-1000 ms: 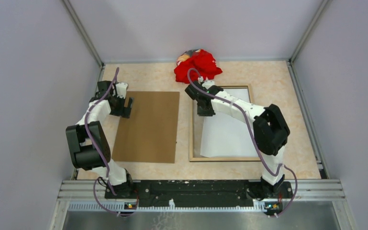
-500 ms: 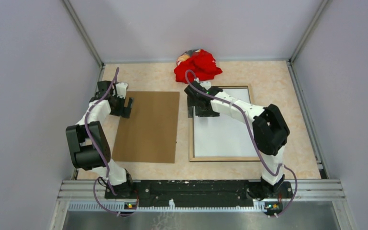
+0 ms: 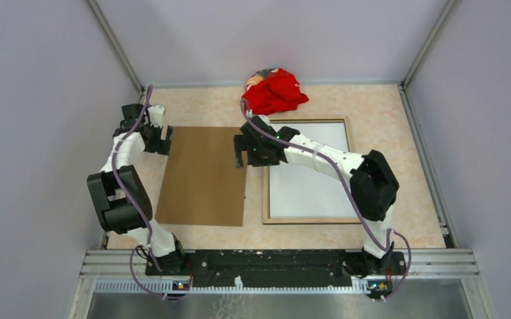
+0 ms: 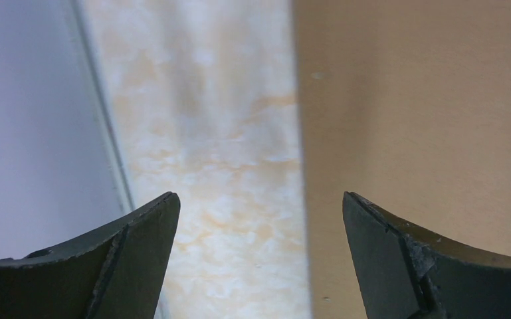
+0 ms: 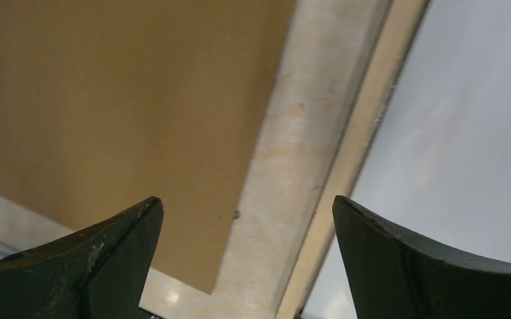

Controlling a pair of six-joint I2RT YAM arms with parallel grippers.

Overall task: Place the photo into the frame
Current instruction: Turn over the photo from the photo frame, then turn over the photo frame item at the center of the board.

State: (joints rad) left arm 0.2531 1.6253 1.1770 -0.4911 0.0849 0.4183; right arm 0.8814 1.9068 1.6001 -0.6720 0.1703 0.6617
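Well, the photo [image 3: 309, 189], a white rectangle, lies flat inside the thin pale-wood frame [image 3: 306, 220], brown hardboard [image 3: 203, 179] alongside; both arms' jaws spread.

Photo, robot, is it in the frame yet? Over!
Left gripper open, right gripper open, both empty. Photo flat inside the frame, white side up. Nothing on it; brown board beside, red cloth beyond.

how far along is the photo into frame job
Looks done: the photo lies flat, white side up, inside the frame. In hand: nothing; the left gripper and right gripper are both open and empty. Possibly left: the brown backing board lies beside the frame, not on it.
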